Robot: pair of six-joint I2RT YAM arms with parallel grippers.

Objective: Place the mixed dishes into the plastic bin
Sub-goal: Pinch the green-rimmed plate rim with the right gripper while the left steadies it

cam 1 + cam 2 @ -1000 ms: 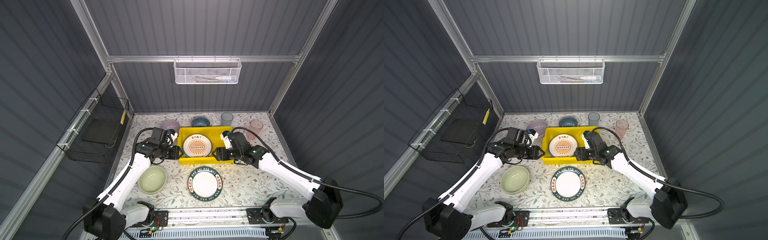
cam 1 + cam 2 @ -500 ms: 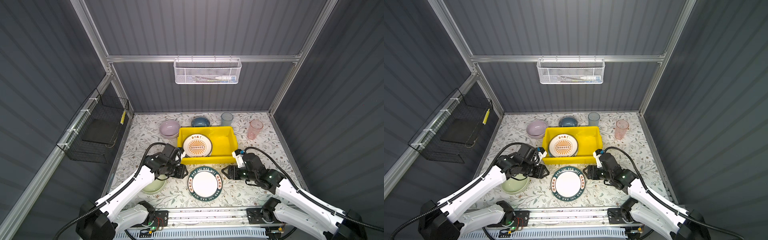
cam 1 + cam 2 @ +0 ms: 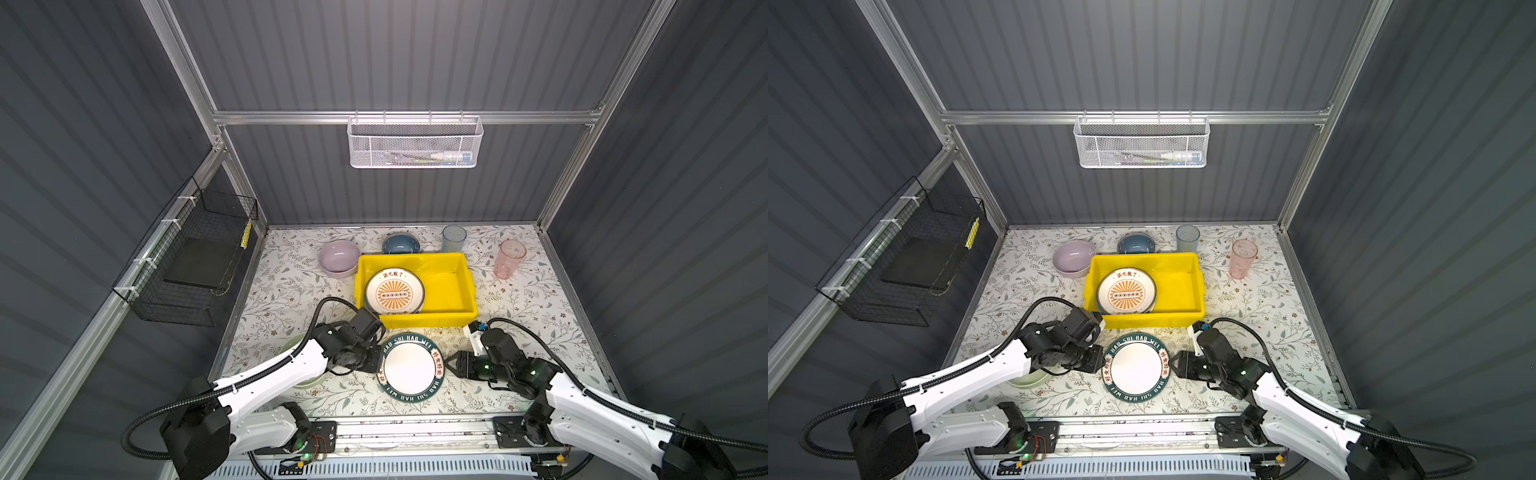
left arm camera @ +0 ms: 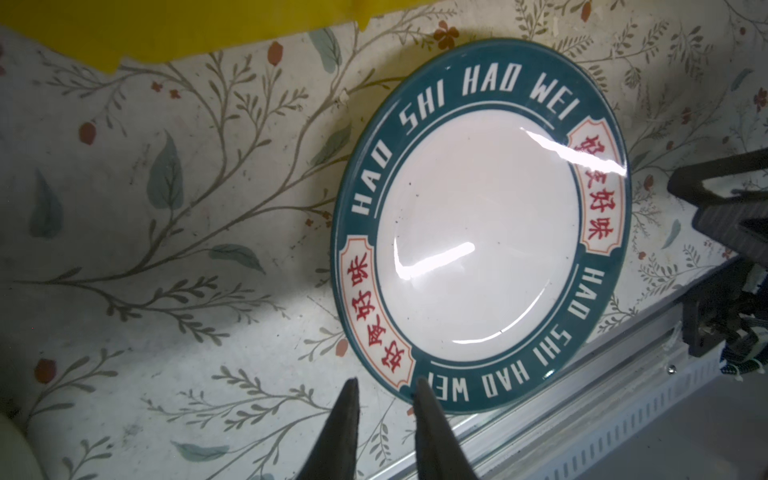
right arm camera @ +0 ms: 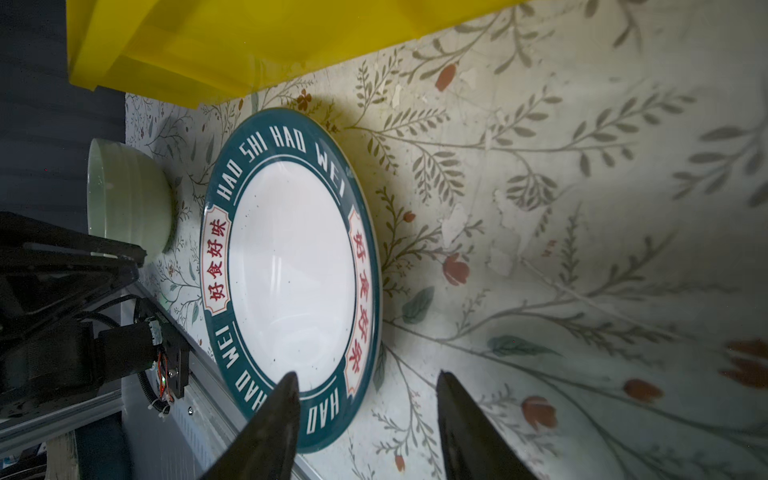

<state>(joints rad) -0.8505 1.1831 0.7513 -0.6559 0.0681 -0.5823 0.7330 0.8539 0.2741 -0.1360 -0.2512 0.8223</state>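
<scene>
Top views: the lettered plate (image 3: 410,368) (image 3: 1136,368) lies flat on the table (image 3: 291,282), just in front of the yellow bin (image 3: 415,320) & outside it. The left claw (image 3: 376,360) sits at the plate's left edge, the right claw (image 3: 448,365) just beside its right edge. An orange sunburst plate (image 3: 394,291) lies in the bin's left end. The lilac bowl (image 3: 338,257), blue bowl (image 3: 400,244) & blue tumbler (image 3: 454,238) stand behind the bin, the pink tumbler (image 3: 509,257) off to its right. The pale green bowl (image 3: 291,343) is mostly hidden under the left arm

Left wrist: the left claw (image 4: 386,380) is nearly pressed together w/ only a narrow gap, tips at the plate's (image 4: 478,232) rim edge; contact can't be told

Right wrist: the right claw (image 5: 368,378) is spread wide, one tip over the plate's (image 5: 291,266) rim, the other over bare table, pinching nothing. The green bowl (image 5: 124,203) stands beyond the plate
</scene>
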